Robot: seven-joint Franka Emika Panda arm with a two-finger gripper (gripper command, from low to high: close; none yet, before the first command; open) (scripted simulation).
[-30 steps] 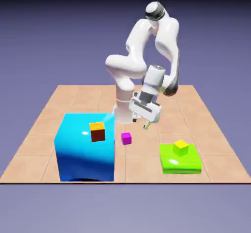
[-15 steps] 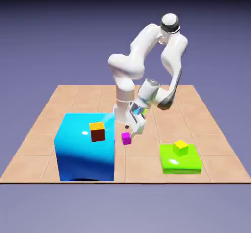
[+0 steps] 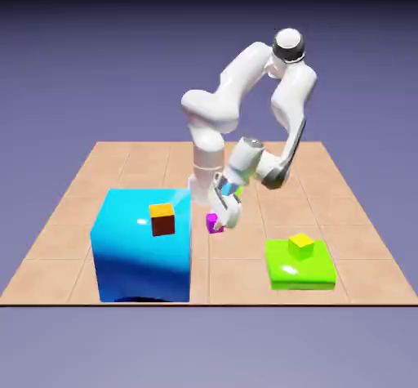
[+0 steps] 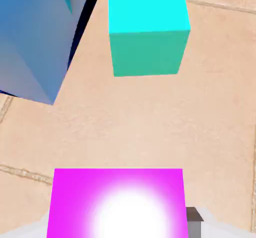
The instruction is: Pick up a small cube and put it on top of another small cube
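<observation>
The tiny magenta cube (image 3: 213, 222) sat on the tan tiled bench (image 3: 122, 166) near the middle of the exterior view, just right of the big blue block, with the claw (image 3: 219, 217) down over it and clamped on its sides. In the hand view the same cube (image 4: 117, 202) filled the bottom edge, large and brightly lit, with one grey fingertip (image 4: 194, 215) showing against its right side.

At the exterior view's left stood the large glossy blue block (image 3: 140, 247), close to the near edge of the bench. A small brown cube with an orange top (image 3: 162, 219) showed against its upper right part; whether it rested on the block or behind it could not be told. The white arm (image 3: 245, 84) arched over from the far side and bent down to the magenta cube. Farther right, well apart from it, lay a flat bright green slab (image 3: 300, 267), and the small yellow cube (image 3: 301, 246) stood on top of that slab, nearer its far side. The hand view also showed a cyan block (image 4: 147, 29) beyond the magenta cube, apart from it, and a blue block face (image 4: 35, 36) at its upper left.
</observation>
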